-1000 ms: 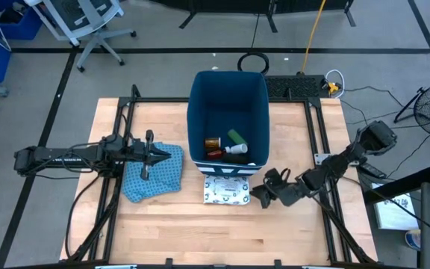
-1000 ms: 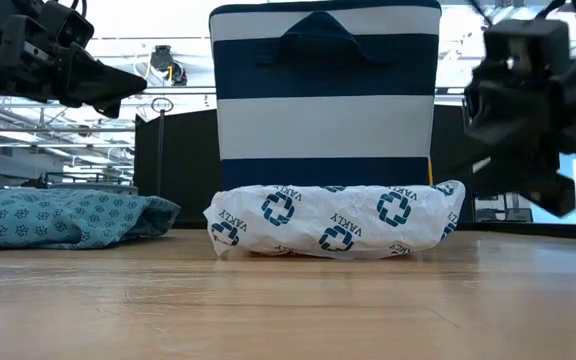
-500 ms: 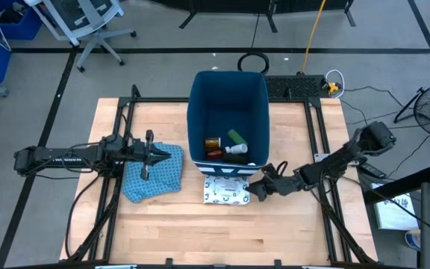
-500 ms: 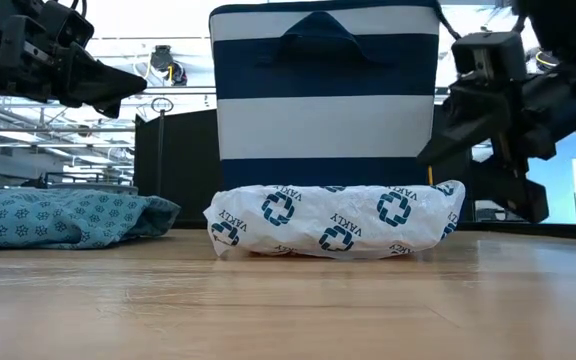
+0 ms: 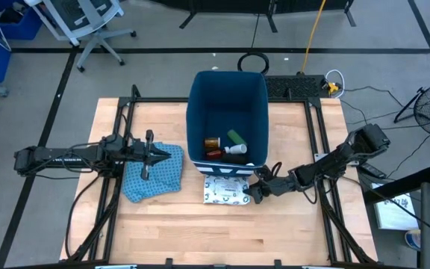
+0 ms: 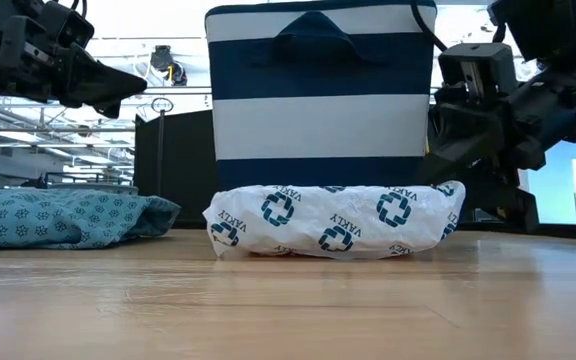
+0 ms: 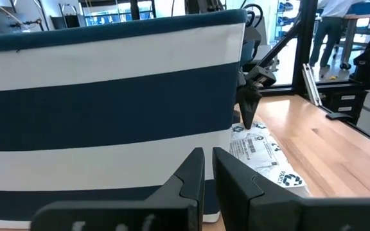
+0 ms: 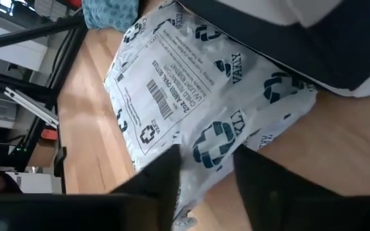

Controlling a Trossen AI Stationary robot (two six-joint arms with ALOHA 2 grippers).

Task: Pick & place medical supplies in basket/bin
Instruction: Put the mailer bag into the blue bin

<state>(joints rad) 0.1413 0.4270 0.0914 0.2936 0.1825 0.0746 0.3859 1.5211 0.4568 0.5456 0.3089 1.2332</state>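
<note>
- From above: the bin (image 5: 228,116) stands on the far middle of the counter (image 5: 170,232). Inside it, by its near wall, I see an orange bottle (image 5: 212,143), a green bar (image 5: 235,137), a red bottle (image 5: 214,154) and a small white item I cannot name. The packet (image 5: 226,188) lies flat on the counter, touching the bin's near wall. My right hand (image 5: 258,190) sits at the packet's right edge, just beside the bin's near right corner. My left hand (image 5: 152,155) hangs over the cloth (image 5: 152,179), left of the bin and apart from it.
- From counter height: the packet (image 6: 333,221) rests in front of the bin (image 6: 320,95), whose wall is banded dark blue and white. My right hand (image 6: 446,165) hangs at the packet's right end. The cloth (image 6: 63,217) lies crumpled to the bin's left, with my left hand (image 6: 118,85) above it.
- From my left wrist: my left hand (image 7: 208,168) has its fingers nearly together, holding nothing, and points at the bin's striped wall (image 7: 108,109). The packet (image 7: 262,154) shows past the bin's corner.
- From my right wrist: my right hand (image 8: 205,172) has its fingers spread, one to each side of the packet's (image 8: 191,96) edge, close over it. I cannot tell whether they touch it.
</note>
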